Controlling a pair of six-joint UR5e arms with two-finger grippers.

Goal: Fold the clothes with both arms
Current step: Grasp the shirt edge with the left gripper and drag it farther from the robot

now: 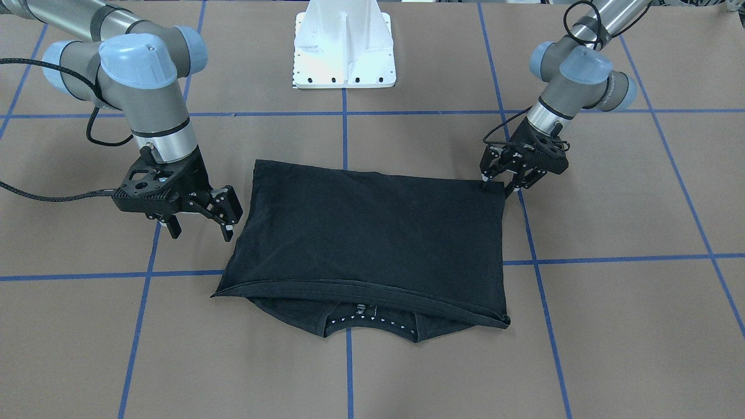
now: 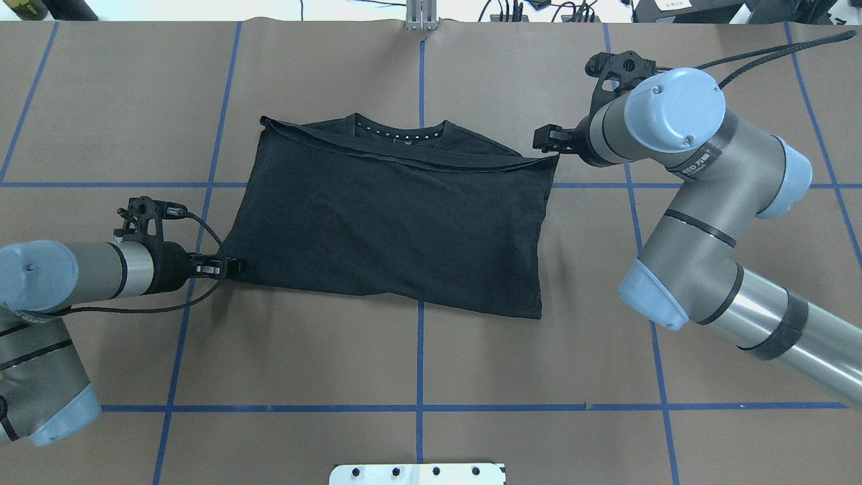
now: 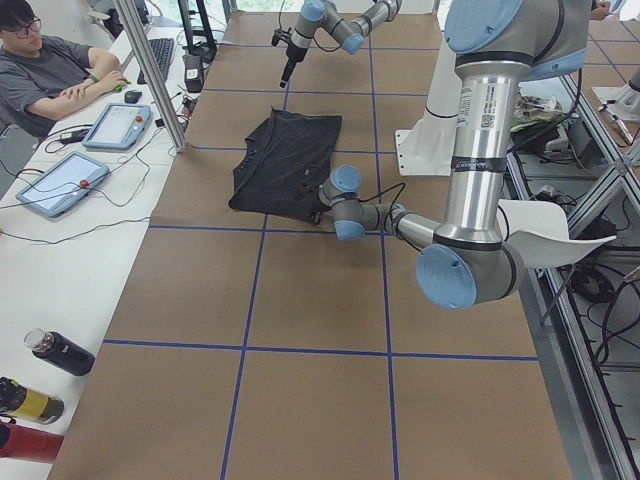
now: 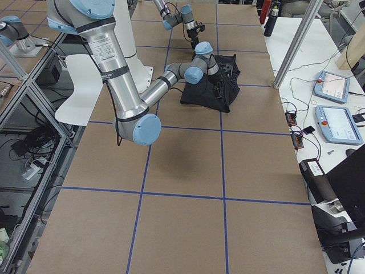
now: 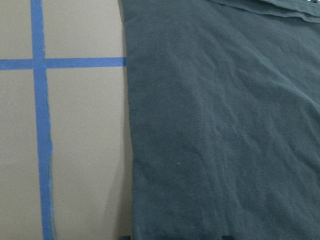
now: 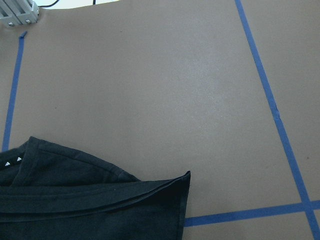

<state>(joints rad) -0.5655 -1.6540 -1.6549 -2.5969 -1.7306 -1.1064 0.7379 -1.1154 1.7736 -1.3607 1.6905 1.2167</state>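
Brown table (image 1: 611, 326) | left claw (image 1: 499, 188) open, low at T-shirt (image 1: 372, 233) corner | right claw (image 1: 201, 234) open beside opposite edge

Brown table (image 1: 407, 378) with blue tape lines (image 1: 345, 139), white pedestal (image 1: 343, 52), operator (image 3: 45, 75) seated by a tablet (image 3: 118, 125).

Lighting bright and even, from overhead. Shadows on the worktop (image 2: 337, 364) soft and short. Faint sheen on its brown surface in the right wrist view. All views sharp; T-shirt (image 1: 372, 233) near-featureless black, greyish-blue in left wrist view.
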